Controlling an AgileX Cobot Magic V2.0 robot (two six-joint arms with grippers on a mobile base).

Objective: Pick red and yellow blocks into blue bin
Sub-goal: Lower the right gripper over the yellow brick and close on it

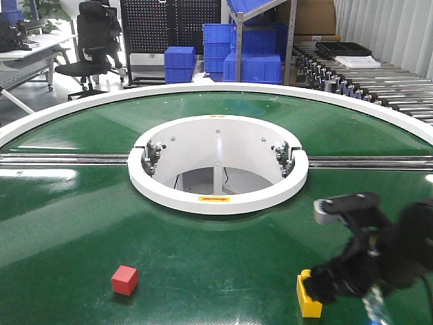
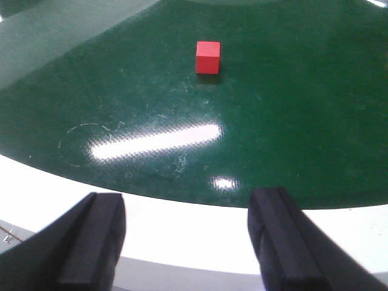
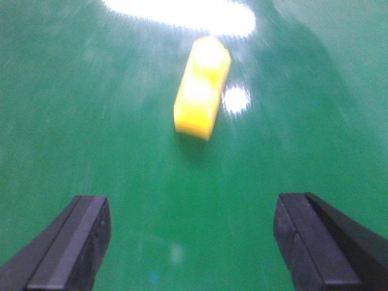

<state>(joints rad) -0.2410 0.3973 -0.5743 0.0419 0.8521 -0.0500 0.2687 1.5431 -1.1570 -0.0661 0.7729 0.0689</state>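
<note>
Glossy green bench [image 1: 203, 271]: right gripper [image 3: 194, 215], spread wide, faces an oblong yellow brick [image 3: 202, 88] — left gripper [image 2: 188, 227], likewise, a red cube [image 2: 208, 57].

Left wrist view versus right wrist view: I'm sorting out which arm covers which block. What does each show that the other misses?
Only the left wrist view shows the red cube and the table's white rim, both beyond the left gripper. Only the right wrist view shows the yellow brick, blurred, ahead of the right gripper. Both share the green table surface and a gripper that is open and empty.
</note>
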